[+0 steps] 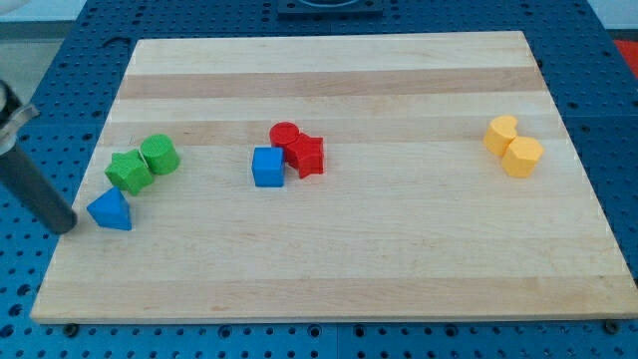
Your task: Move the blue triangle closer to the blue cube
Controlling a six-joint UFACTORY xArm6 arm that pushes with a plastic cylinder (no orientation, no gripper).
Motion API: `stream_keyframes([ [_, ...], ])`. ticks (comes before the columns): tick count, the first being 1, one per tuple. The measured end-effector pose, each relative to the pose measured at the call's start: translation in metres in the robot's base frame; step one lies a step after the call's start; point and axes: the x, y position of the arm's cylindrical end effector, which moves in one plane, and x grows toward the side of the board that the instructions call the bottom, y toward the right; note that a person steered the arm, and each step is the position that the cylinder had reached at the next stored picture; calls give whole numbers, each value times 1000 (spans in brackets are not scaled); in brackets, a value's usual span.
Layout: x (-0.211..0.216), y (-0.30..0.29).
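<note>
Beside blue triangle [111,211], my tip [68,223], blue cube [267,167] apart

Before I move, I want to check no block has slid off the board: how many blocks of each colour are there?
Blue: 2, the blue triangle and the blue cube
Green: 2, the green star and the green cylinder
Red: 2, the red cylinder and the red star
Yellow: 2, the upper yellow block and the lower yellow block
Total: 8
My tip sits just left of the blue triangle.
</note>
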Motion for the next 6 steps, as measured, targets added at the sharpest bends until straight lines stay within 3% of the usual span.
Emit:
stream_keyframes([
  [2, -6, 101],
  [3, -7, 114],
  [5, 20, 78],
  [6, 24, 103],
])
